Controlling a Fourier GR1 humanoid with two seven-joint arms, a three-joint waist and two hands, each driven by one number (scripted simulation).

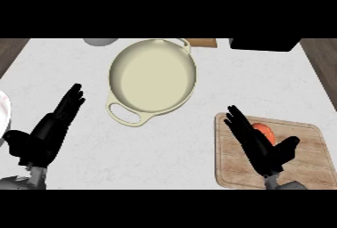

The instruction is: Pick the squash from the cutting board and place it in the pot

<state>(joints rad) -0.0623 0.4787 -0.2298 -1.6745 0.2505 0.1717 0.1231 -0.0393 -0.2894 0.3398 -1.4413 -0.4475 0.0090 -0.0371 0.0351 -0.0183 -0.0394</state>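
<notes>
An orange squash (265, 130) lies on the wooden cutting board (309, 151) at the right of the counter, mostly hidden by my right hand (260, 147). That hand hovers over the board with straight fingers pointing up-left and its thumb spread to the right; it holds nothing. The cream pot (153, 78), oval with two handles, stands up-left of the board, and nothing lies inside it. My left hand (46, 133) rests open at the left of the counter, fingers pointing up.
A grey round object (100, 42) sits at the counter's far edge left of the pot, a wooden item (201, 42) and a black object (263, 43) to its right. A white plate rim (4, 111) shows at the left edge.
</notes>
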